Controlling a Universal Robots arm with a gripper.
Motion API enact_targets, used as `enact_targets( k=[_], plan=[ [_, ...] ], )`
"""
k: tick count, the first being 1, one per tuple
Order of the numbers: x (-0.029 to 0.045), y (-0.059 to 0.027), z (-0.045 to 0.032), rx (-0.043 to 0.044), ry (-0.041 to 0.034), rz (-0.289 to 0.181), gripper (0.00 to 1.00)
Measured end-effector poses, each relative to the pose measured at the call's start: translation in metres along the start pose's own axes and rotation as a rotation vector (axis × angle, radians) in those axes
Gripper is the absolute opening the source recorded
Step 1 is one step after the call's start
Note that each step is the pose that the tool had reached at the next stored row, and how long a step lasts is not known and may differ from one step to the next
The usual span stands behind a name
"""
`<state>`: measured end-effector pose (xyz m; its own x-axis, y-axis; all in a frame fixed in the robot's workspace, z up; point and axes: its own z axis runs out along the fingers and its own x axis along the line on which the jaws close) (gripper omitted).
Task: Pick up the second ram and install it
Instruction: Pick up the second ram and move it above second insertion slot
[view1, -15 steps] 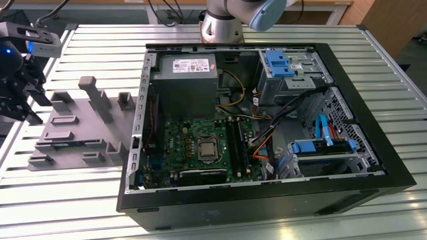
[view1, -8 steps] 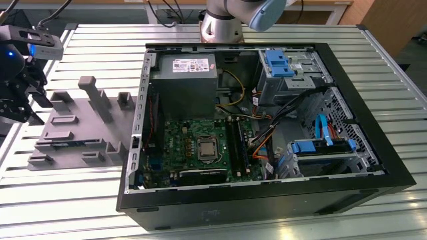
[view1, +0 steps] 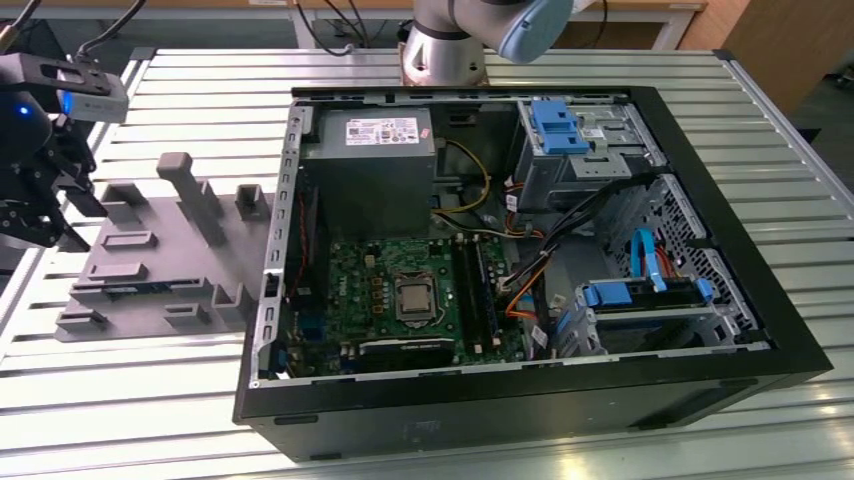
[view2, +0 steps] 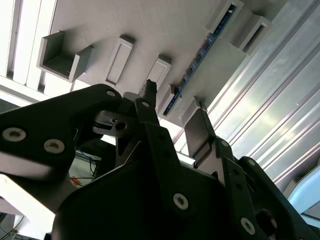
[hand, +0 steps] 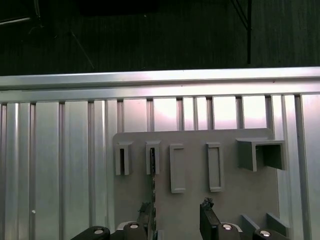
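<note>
We find the gripper (view2: 175, 95) open and empty, its fingers (hand: 209, 220) poised above the grey holder (view1: 174, 235) on the slatted table (view1: 200, 80). The second ram (view2: 202, 52) stands on edge in a slot near the holder's edge, which presents it upright for grasping. We can read no print on it.

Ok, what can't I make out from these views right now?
The second ram: edge-on in the grey holder in the first wrist view, its faces hidden by the slot walls.
The gripper, same view: one fingertip overlaps the ram, so contact is unclear.
The memory slots, exterior view: too small to tell what is seated.
</note>
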<state>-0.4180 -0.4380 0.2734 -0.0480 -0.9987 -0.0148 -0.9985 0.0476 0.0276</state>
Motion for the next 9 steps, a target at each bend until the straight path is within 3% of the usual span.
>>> enact_targets(
  k=[9],
  plan=[
    [0.0019, -0.0004, 0.0113, -0.0001, 0.0001, 0.0, 0.51]
  ],
)
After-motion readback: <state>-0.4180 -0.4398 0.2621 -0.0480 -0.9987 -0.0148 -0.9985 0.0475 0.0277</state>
